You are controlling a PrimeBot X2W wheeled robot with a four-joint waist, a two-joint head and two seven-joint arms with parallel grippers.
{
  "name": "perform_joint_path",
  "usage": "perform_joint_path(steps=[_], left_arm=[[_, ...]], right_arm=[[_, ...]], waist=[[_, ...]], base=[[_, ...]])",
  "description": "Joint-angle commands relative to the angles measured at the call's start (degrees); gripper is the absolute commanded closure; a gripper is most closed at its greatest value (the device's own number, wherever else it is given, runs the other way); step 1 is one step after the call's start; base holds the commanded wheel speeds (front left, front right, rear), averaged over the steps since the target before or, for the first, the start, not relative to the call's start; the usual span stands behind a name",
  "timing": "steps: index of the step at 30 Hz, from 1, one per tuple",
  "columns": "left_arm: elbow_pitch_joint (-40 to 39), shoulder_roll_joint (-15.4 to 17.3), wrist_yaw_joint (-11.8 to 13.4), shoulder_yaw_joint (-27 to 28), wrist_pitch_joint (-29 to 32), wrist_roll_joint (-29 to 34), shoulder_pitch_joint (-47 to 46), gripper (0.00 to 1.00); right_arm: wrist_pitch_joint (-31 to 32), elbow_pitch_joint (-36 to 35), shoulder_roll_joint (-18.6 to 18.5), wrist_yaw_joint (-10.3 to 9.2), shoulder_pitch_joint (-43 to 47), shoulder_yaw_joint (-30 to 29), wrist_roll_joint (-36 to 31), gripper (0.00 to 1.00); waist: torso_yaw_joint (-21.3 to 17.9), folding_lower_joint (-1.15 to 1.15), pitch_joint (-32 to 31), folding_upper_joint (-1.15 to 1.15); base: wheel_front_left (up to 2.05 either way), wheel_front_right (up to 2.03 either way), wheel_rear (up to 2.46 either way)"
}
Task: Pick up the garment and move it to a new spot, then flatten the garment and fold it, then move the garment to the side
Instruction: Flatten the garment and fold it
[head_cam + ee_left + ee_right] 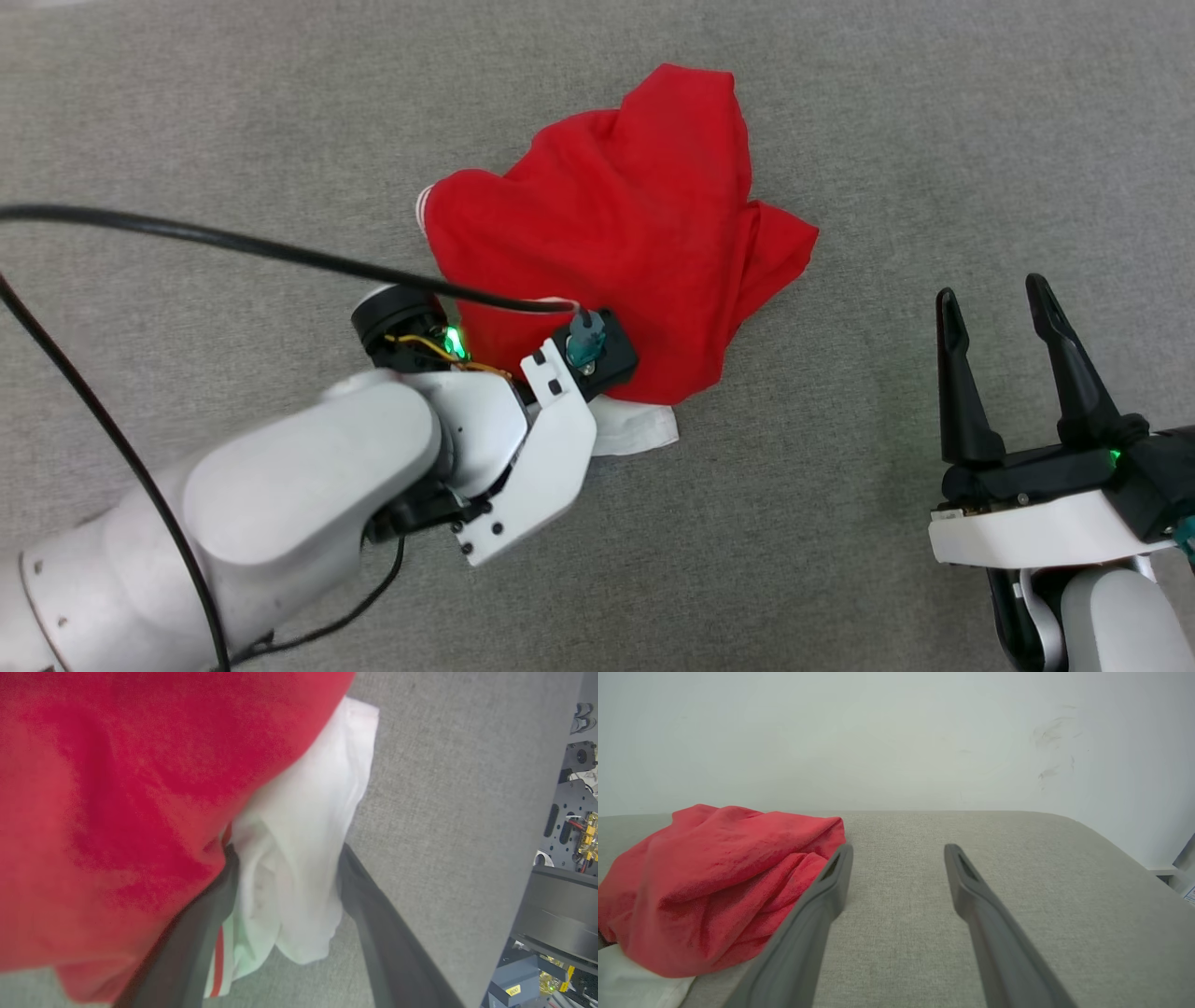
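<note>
The garment [635,215] lies crumpled in a red heap on the grey cloth surface [187,112], with a white sleeve [639,429] poking out at its near edge. My left gripper [286,851] is at that near edge, open, its two fingers standing either side of the white sleeve [303,812] with the red cloth [117,788] bulging over the left finger. In the head view my left wrist covers those fingers. My right gripper [992,294] rests open and empty to the right of the heap, and the garment [714,868] sits just left of its fingers [899,851]. No lettering shows on the garment.
A black cable [233,243] runs across the surface from the left to my left wrist. A pale wall [896,732] rises behind the surface's far edge. Dark machinery [574,788] stands beyond the surface's edge in the left wrist view.
</note>
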Motion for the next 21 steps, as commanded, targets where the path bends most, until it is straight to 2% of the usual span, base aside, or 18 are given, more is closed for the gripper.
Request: perform_joint_path(steps=[1, 2, 3, 4, 7, 11, 17, 21], left_arm=[[0.19, -0.45, 0.0, -0.57, 1.34, 0.81, 2.43, 0.0], [-0.05, -0.41, -0.03, -0.77, 2.01, 1.21, 3.17, 0.29], [-0.11, -0.44, -0.03, -0.88, 1.81, 1.22, 3.7, 0.71], [-0.22, -0.56, -0.03, -0.94, 1.63, 1.38, 4.12, 1.0], [-0.74, -0.3, -0.03, -0.74, -0.8, 1.93, 3.22, 1.0], [-1.2, 1.39, 0.0, -0.27, -7.17, 0.96, 1.37, 1.0], [0.03, 7.98, 0.06, 0.3, -14.41, 2.25, 1.94, 1.0], [1.55, 13.02, 1.83, 0.75, -16.57, 2.24, 4.57, 1.0]], right_arm=[[-0.13, 0.05, 0.09, -0.02, -0.85, 0.03, 0.36, 0.0], [-0.14, 0.13, 0.09, -0.02, -0.92, 0.03, 0.37, 0.0], [-0.14, 0.25, 0.09, -0.02, -1.01, -0.03, 0.36, 0.0], [-0.14, 0.31, 0.09, -0.02, -0.96, -0.24, 0.31, 0.0], [-0.14, 0.7, 0.09, -0.02, -0.02, -0.57, 0.08, 0.0], [-0.14, 1.0, 0.09, -0.02, 1.25, -0.77, -0.31, 0.0], [-0.14, 1.19, 0.09, -0.02, 3.14, -0.97, -1.29, 0.0], [-0.14, 1.24, 0.09, -0.02, 3.77, -0.89, -1.75, 0.0]], waist=[[-0.44, -0.01, 0.43, 0.0], [-0.52, -0.01, 0.49, 0.0], [-0.5, -0.01, 0.45, 0.0], [-0.36, -0.01, 0.18, 0.0], [0.39, -0.01, -1.16, 0.0], [2.13, -0.01, -3.92, 0.0], [5.53, -0.01, -7.53, 0.0], [7.17, -0.01, -8.69, 0.0]], base=[[0.0, 0.0, 0.0], [0.0, 0.0, 0.0], [0.0, 0.0, 0.0], [0.0, 0.0, 0.0], [0.0, 0.0, 0.0], [0.0, 0.0, 0.0], [0.0, 0.0, 0.0], [0.0, 0.0, 0.0]])
